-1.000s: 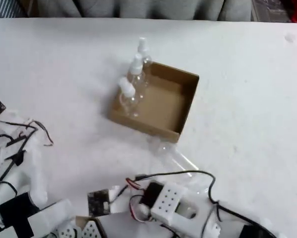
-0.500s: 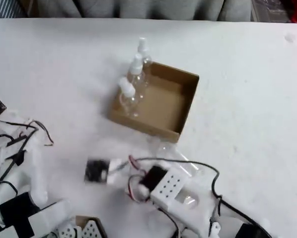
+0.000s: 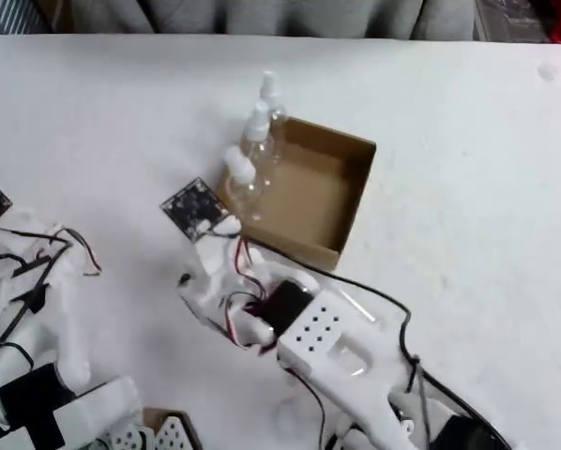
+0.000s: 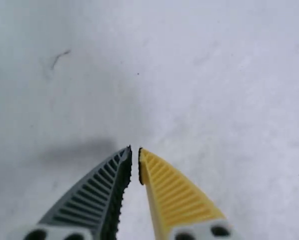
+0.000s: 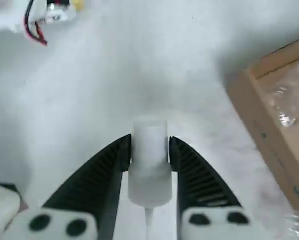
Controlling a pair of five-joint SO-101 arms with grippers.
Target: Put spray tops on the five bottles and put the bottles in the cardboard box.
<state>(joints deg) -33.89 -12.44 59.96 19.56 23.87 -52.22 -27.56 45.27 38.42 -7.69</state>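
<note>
Pointing along right claw (image 5: pixel 149 139): spray top (image 5: pixel 149 170)

A white tabletop (image 3: pixel 468 141) carries a plain brown box (image 3: pixel 359 187). The bottles (image 3: pixel 246 192) are clear, capped in white. We see that the left claw (image 4: pixel 135 151) pairs one dark grey finger with one yellow, both ridged. The right claw (image 5: pixel 149 139) is black and ridged, and the spray top (image 5: pixel 149 167) is white. The right arm (image 3: pixel 329 354) is white, with red and black wires (image 3: pixel 244 255).
</note>
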